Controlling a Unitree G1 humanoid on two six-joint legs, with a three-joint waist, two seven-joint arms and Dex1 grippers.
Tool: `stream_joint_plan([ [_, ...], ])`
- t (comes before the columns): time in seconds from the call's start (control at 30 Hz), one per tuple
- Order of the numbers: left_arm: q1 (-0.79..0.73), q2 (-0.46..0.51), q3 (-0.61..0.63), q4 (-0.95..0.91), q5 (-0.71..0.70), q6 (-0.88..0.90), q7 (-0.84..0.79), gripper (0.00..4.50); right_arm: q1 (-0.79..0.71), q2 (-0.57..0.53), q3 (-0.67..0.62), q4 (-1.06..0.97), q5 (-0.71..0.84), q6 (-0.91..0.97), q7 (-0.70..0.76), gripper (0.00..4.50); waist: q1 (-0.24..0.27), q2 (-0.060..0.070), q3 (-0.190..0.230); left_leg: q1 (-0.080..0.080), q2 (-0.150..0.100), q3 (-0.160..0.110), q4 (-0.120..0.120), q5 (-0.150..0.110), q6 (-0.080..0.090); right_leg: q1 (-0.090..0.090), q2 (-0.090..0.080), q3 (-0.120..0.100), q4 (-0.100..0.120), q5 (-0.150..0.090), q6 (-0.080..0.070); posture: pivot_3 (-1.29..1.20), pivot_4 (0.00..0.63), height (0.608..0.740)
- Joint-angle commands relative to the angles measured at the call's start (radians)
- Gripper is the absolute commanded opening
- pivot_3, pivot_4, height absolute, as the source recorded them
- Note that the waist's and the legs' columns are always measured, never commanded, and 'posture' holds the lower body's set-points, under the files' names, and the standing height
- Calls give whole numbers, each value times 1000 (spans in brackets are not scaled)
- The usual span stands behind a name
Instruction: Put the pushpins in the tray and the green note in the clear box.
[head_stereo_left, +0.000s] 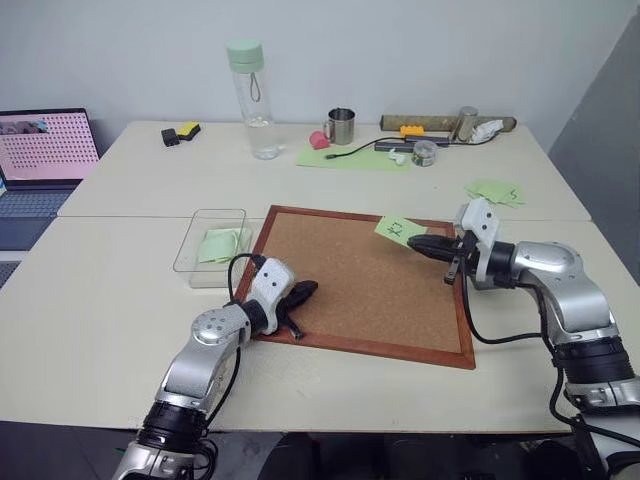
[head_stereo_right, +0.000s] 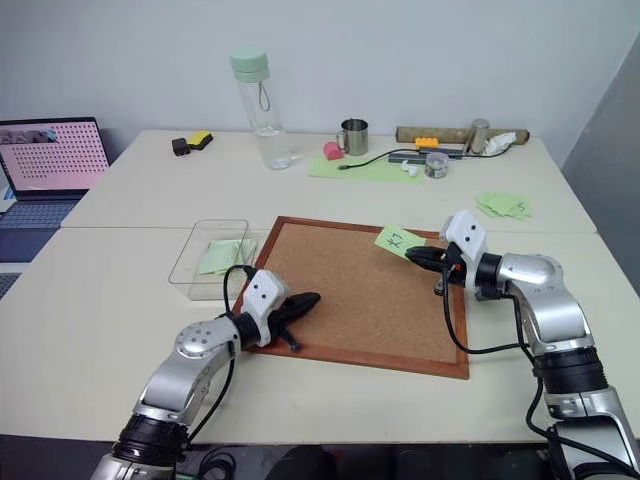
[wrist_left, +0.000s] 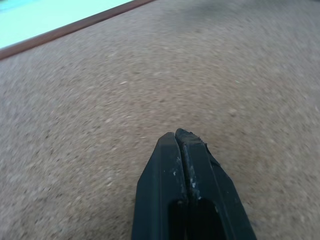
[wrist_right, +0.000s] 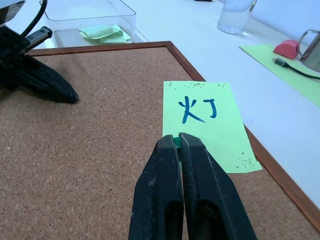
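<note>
right gripper (wrist_right: 179, 141): fingers pressed together on a small green pin (wrist_right: 176, 142), whose head peeks out between the tips; the note (wrist_right: 209, 125) hangs off the same pinch, lifted clear of the board, which suggests the pin has come out with the paper on its shaft.
left gripper (head_stereo_left: 302, 293): fingers pressed together on nothing, tips moving low over the left part of the board.
note: light green with dark handwritten marks, held above the board's far right corner, tilted.
box (head_stereo_left: 187, 248): clear, just beside the board's left edge, with a few green slips (head_stereo_left: 221, 243) already inside; the note must cross the whole board to reach it.
tray: I cannot make one out.
red pin: I cannot make one out.
board (head_stereo_left: 360, 275): cork in a red-brown frame, flat on the table.
table (head_stereo_left: 100, 300): pale; two tops pushed together.
room: bottle (head_stereo_left: 251, 96), steel mug (head_stereo_left: 341, 126), cables and clutter on a large green sheet (head_stereo_left: 350, 157) at the far side, loose green notes (head_stereo_left: 495, 191) at the right, an open laptop (head_stereo_left: 45, 155) off to the left, plain wall behind.
</note>
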Motion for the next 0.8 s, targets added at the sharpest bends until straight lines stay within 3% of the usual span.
stream_joint_plan([
  [0.03, 4, -29, 96, -191, -246, 197, -16, 864, -6, -7, 2, -57, -19, -51, -13, 0, 0, 0, 1, -1, 0, 0, 0, 0, 0, -1, 0, 0, 0, 0, 0, 0, 150, 740],
  [0.2, 19, -137, 207, -283, -558, 428, 82, 1804, -2, -7, 20, -76, -50, -113, -17, 0, 0, -1, 1, -2, 0, -1, 1, 0, 0, 0, 0, -1, -2, 0, 0, 0, 150, 740],
  [0.37, -26, -253, 250, -247, -720, 520, 207, 2669, 7, -12, 39, -117, -67, -153, 0, 0, 1, -3, 2, -1, 0, -1, 1, 0, -1, 0, 0, -1, -1, 0, 0, 0, 150, 740],
  [0.6, -133, -365, 215, -95, -688, 503, 313, 4023, 8, -27, 61, -165, -63, -154, 15, 0, 3, -4, 3, -1, -1, -1, 2, 2, -4, 1, 0, -1, -1, 0, 0, 0, 150, 740],
  [0.8, -228, -426, 188, -6, -653, 462, 319, 4023, 15, -27, 72, -205, -59, -137, 16, 0, 3, -4, 3, -1, -1, -2, 2, 3, -5, 1, 0, -2, -2, 0, 0, 0, 150, 740],
])
